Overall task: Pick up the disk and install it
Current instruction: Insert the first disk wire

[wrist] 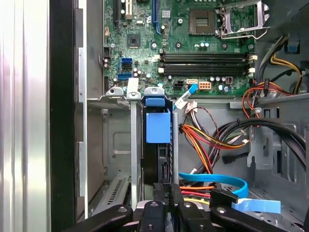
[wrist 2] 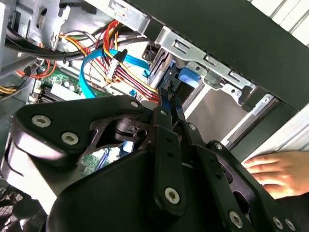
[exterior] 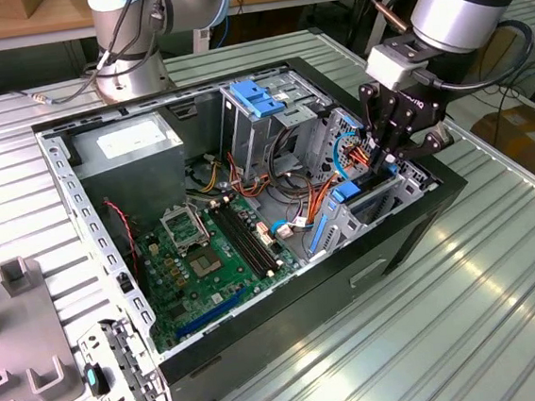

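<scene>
The pincer (exterior: 391, 155) is pointed down into the case (exterior: 413, 234) at its corner, pressed together on the disk (wrist: 158, 159) standing in the bay.

The arm reaches steeply down, its hand (exterior: 388, 156) with fingers drawn together (nearly vertical).

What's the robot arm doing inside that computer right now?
Pincer down at the drive bay by the case's front wall, clamped on the disk. Disk edge-up in the slot. Cable bundle close beside; a person's hand resting outside the case.
</scene>
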